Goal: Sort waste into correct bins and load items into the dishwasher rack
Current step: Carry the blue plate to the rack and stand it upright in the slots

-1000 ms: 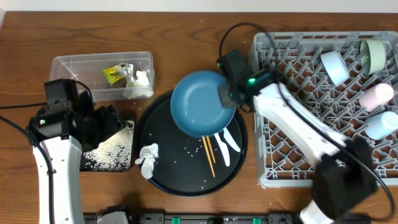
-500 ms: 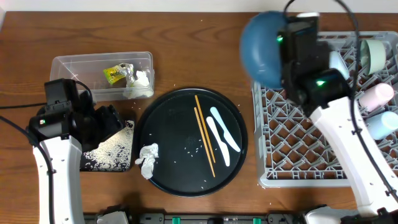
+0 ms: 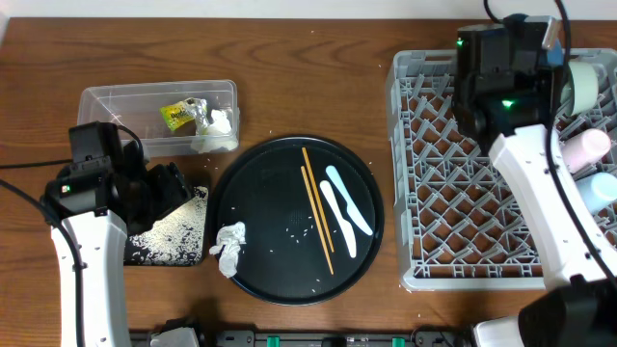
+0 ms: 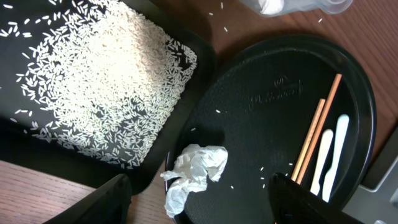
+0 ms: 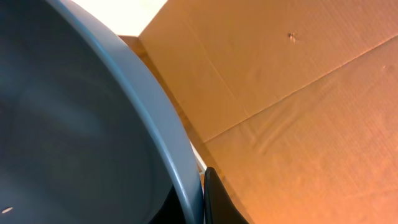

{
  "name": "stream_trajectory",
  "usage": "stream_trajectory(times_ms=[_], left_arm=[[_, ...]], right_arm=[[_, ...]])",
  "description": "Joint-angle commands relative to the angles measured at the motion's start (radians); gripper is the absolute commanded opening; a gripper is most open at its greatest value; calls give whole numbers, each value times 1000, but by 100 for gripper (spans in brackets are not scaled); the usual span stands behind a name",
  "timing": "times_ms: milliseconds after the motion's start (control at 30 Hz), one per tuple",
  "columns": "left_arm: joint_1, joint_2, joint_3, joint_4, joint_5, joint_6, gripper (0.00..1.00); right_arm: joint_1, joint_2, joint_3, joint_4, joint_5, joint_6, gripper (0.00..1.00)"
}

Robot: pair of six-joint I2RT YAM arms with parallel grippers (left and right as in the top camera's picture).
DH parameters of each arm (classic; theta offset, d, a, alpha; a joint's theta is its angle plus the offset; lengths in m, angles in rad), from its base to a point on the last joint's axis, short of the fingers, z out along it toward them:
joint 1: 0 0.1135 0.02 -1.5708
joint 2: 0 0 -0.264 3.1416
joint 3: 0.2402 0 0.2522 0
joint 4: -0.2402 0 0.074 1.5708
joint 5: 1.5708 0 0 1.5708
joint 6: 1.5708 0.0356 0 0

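Observation:
My right gripper [image 5: 202, 193] is shut on the rim of the large blue dish [image 5: 74, 124]. It holds the dish on edge above the far side of the grey dishwasher rack [image 3: 463, 212], and only a blue sliver [image 3: 552, 48] shows from overhead. My left gripper [image 4: 202, 199] is open, over a crumpled tissue [image 4: 196, 171] at the round black tray's left rim. Rice [image 4: 106, 81] lies in the shallow black tray [image 3: 145, 258]. The clear tub [image 3: 106, 101] holds the yellow-green wrapper [image 3: 176, 115] and tissues [image 3: 217, 123]. Chopsticks [image 3: 316, 207] and white utensils [image 3: 342, 212] lie on the round tray.
The round black tray [image 3: 260, 173] sits mid-table with a few loose rice grains. A pale-green bowl [image 3: 583, 82], a pinkish cup [image 3: 586, 149] and a pale cup [image 3: 593, 193] stand along the rack's right side. Brown cardboard fills the right part of the right wrist view.
My right arm carried the blue dish up from the round tray to the rack's far side and turned it on edge. The chopsticks and utensils are uncovered. The left arm stayed still.

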Motion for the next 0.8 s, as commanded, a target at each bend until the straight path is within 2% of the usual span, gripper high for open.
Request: stream_trajectory(times_ms=[0,133,367,767], left_arm=[[6,2,15,-11,-13,2,72],[6,2,15,-11,-13,2,72],[6,2,15,-16,-6,1,72],[6,2,15,-15,-2,1,73]], right_arm=[[-1,40,14,2,75,-4,1],[1,94,14,-6,115,-4,1],[2,150,14,-11,58,16,1],[45,156,14,-31,50,26,1]])
